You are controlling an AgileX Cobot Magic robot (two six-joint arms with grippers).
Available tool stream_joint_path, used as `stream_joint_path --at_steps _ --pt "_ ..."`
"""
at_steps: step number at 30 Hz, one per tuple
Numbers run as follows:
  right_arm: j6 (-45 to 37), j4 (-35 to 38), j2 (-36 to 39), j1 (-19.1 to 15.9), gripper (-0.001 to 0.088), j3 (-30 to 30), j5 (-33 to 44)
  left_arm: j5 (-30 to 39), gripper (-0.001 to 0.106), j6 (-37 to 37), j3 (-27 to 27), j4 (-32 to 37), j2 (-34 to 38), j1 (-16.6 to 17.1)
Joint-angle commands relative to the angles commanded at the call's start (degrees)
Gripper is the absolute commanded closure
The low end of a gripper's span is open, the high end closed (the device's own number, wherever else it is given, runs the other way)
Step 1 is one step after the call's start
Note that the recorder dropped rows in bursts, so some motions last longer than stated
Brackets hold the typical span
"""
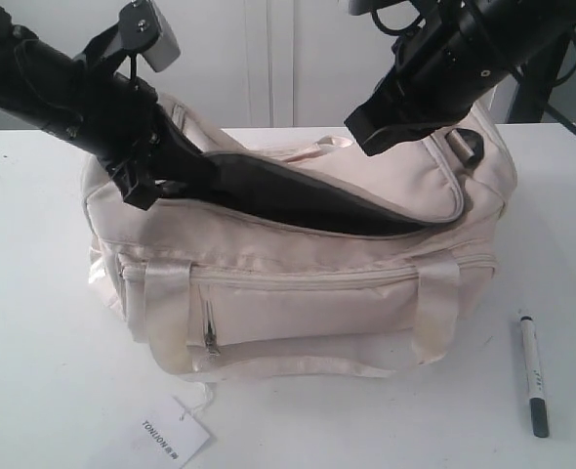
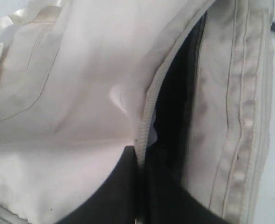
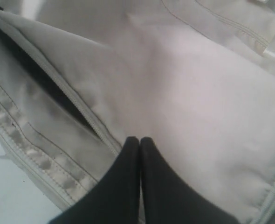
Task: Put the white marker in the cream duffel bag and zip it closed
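**Bag mouth pinched open, marker on the table**

You have a white table (image 1: 34,322) in front of pale cabinet doors. The cream duffel bag (image 1: 317,303) sits across the middle, with its paper tag (image 1: 161,442) at the near left. At the bag's left end, your left gripper (image 2: 140,156) slants in from the far left. It is clamped on the zipper edge (image 2: 149,107) of the top flap, apparently to keep the mouth gaping, since dark lining (image 1: 298,200) shows along most of the top. Further right, your right gripper (image 3: 139,140) hangs on a steeply angled arm just above the bag's right top panel. Its fingers are pressed together with nothing between them. The white marker (image 1: 534,376) lies on the table right of the bag and apart from it, with its cap toward the near edge. My judgement is that the marker needs picking up first, and the right pincer must open for that.
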Motion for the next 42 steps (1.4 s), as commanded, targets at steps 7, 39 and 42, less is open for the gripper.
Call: stream_joint_path --at_steps 7,39,42 --pt "0.0 0.0 0.0 0.0 0.0868 0.0 0.1 -0.3 0.105 -1.2 0.0 0.8 0.0 0.0" --pt "-22.9 19.0 0.0 0.0 0.0868 2.1 13.9 -5.1 0.105 -24.1 0.0 0.3 0.0 0.1" --pt "-26.1 21.2 0.0 0.1 0.0868 3.8 12.7 -5.1 0.105 -24.8 0.0 0.3 0.0 0.1"
